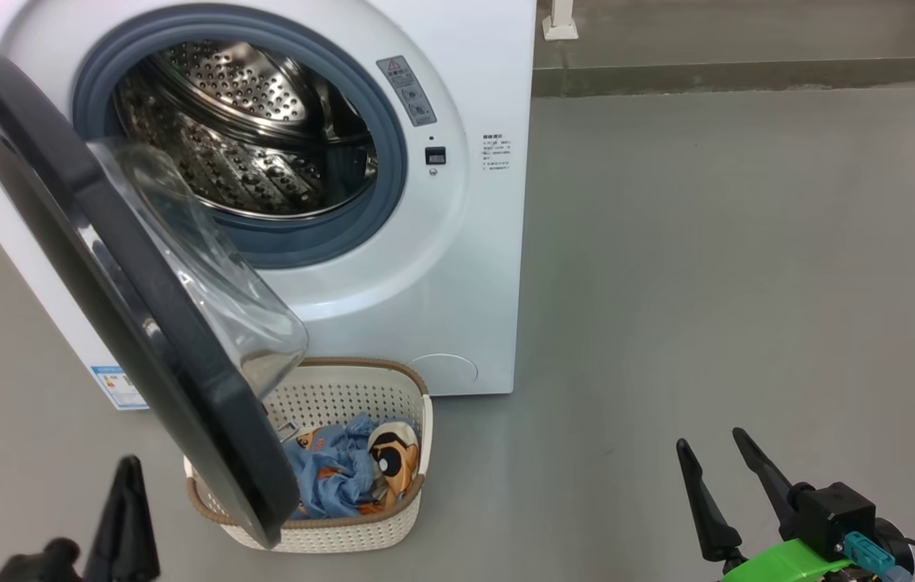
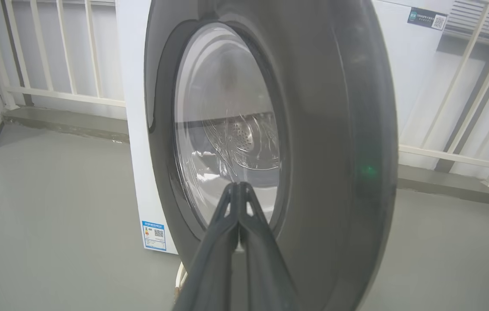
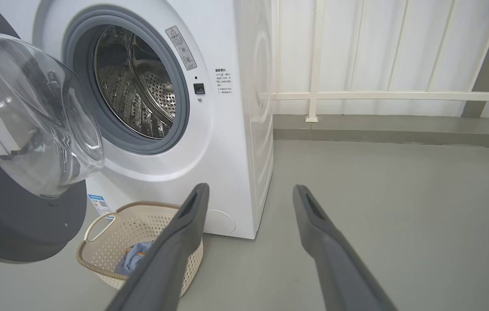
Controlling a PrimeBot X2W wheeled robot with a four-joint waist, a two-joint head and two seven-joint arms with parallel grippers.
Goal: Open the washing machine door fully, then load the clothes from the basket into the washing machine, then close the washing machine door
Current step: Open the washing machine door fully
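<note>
In the head view the washing machine [image 1: 457, 267] stands on the grey floor [image 1: 748, 283] with its door [image 1: 126, 323] swung out toward the camera, the clear glass bowl [image 1: 207, 275] facing the opening. The steel drum [image 1: 247, 129] looks empty. The basket [image 1: 344, 388] sits on the floor just in front of the machine's base, partly under the door's lower edge, and the clothes [image 1: 344, 477] lie bunched inside it. The left gripper [image 1: 130, 469] is at the lower left, beside the door's outer face; the right gripper [image 1: 708, 440] is at the lower right, well apart from everything, over bare floor. In the left wrist view the left gripper's jaws are pressed together on nothing, tips pointing at the door's window; I cannot tell whether they touch it. In the right wrist view the right gripper's jaws are spread wide and empty, with the basket just beyond the left finger. By my reading the door is open but perhaps not fully, and both loading and closing remain to be done.
</note>
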